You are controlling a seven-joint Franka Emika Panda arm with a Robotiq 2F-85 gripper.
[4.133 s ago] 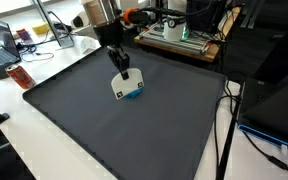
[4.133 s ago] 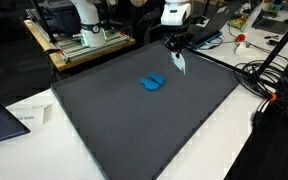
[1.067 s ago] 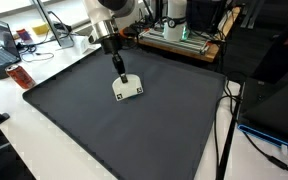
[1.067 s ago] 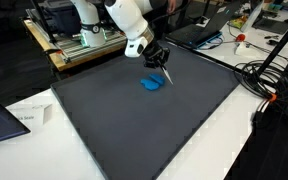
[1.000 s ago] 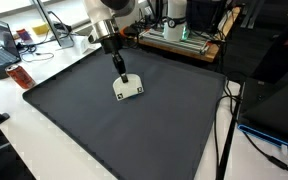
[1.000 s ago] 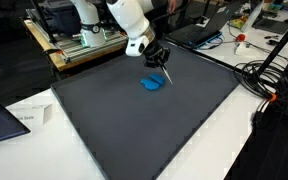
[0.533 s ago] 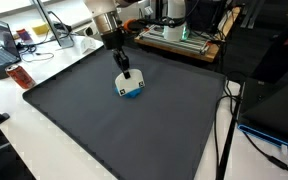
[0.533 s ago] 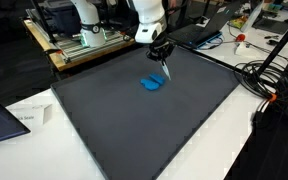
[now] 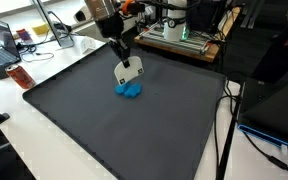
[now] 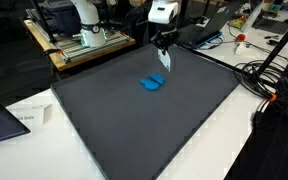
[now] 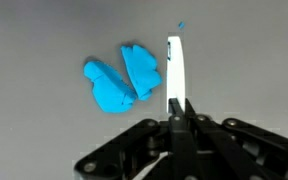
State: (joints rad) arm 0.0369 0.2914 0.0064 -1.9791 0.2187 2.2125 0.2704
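While the dark mat (image 9: 74, 120) spreads bare from its left edge toward the middle in an exterior view, leaving wide room on that side, two crumpled blue lumps lie on it left of centre in the wrist view, clear of the fingers. Just to their right the gripper (image 11: 180, 112) pinches a thin white card (image 11: 174, 68) edge-on, jaws narrowed tight on it; card and lumps sit close without touching. Cables (image 9: 229, 110) trail beyond the mat's right edge
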